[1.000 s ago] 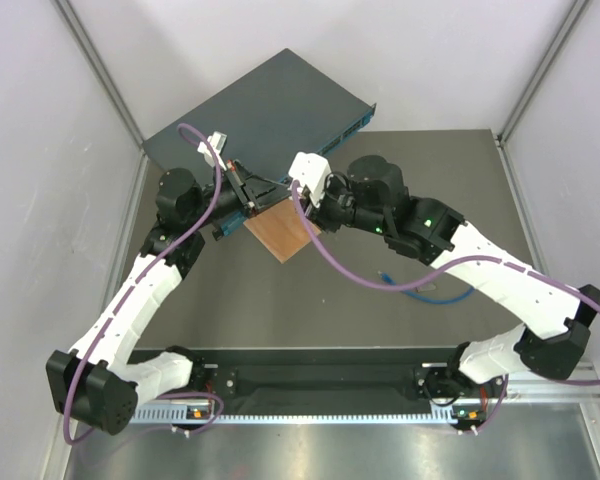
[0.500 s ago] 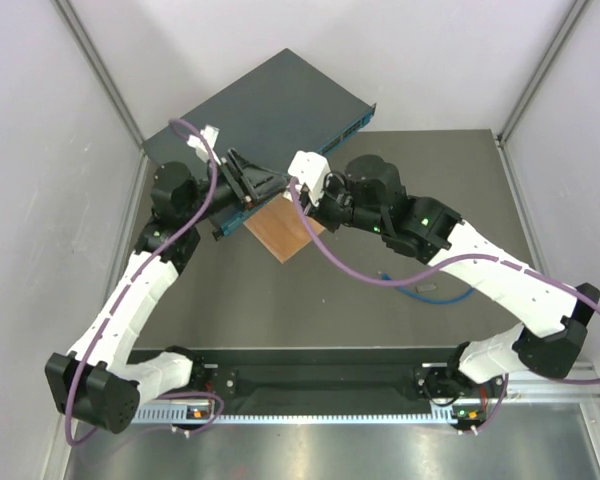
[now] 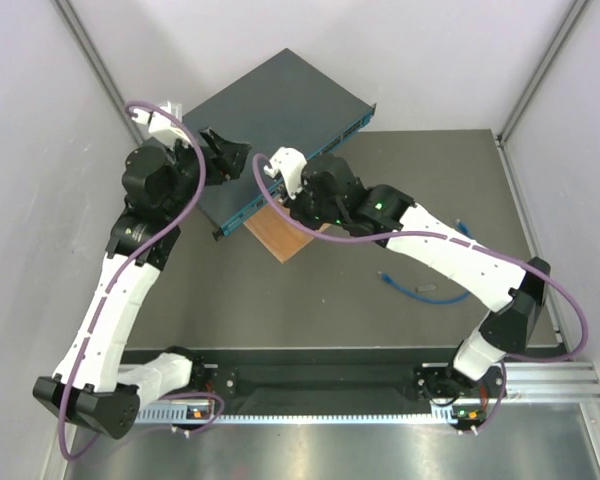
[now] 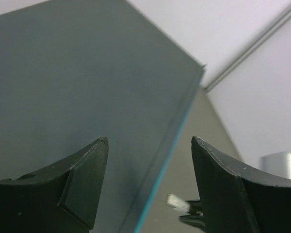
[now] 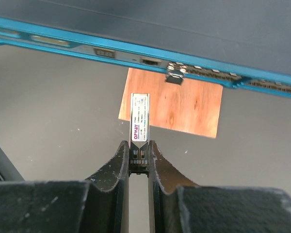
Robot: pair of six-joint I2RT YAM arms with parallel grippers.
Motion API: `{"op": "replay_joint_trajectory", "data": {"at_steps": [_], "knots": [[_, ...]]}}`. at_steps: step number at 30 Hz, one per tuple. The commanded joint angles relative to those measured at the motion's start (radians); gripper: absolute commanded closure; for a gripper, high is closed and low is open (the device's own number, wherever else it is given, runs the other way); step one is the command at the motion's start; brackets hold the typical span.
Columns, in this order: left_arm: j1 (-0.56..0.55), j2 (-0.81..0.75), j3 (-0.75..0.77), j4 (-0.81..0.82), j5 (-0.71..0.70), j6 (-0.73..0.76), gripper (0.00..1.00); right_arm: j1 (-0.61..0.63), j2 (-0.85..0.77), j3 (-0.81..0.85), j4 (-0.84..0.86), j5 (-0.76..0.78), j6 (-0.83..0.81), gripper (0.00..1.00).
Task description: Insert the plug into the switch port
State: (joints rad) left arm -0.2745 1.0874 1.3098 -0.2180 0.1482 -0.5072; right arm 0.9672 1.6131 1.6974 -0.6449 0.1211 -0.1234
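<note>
The left gripper (image 4: 150, 145) has been opened and drawn back over the switch (image 3: 280, 105), the right gripper (image 5: 139, 145) has been clamped on a labelled transceiver module (image 5: 139, 119) before the port row, and the plug (image 3: 385, 277) is this module, still short of the ports, so its insertion is judged not begun.

Matt switch (image 3: 280, 100) casing, seemingly metal; grained wooden square (image 5: 184, 104); module (image 5: 139, 116) bearing paper label.
</note>
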Motion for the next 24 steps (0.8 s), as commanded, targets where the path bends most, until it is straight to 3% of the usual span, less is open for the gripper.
{"op": "replay_joint_trajectory", "data": {"at_steps": [1, 24], "knots": [[0.004, 0.009, -0.021, -0.035, -0.088, 0.116, 0.26, -0.001, -0.004, 0.067, 0.011, 0.06, 0.071, 1.0], [0.003, 0.045, -0.044, -0.06, -0.11, 0.099, 0.27, -0.033, 0.08, 0.168, 0.01, 0.074, 0.025, 1.0]]}}
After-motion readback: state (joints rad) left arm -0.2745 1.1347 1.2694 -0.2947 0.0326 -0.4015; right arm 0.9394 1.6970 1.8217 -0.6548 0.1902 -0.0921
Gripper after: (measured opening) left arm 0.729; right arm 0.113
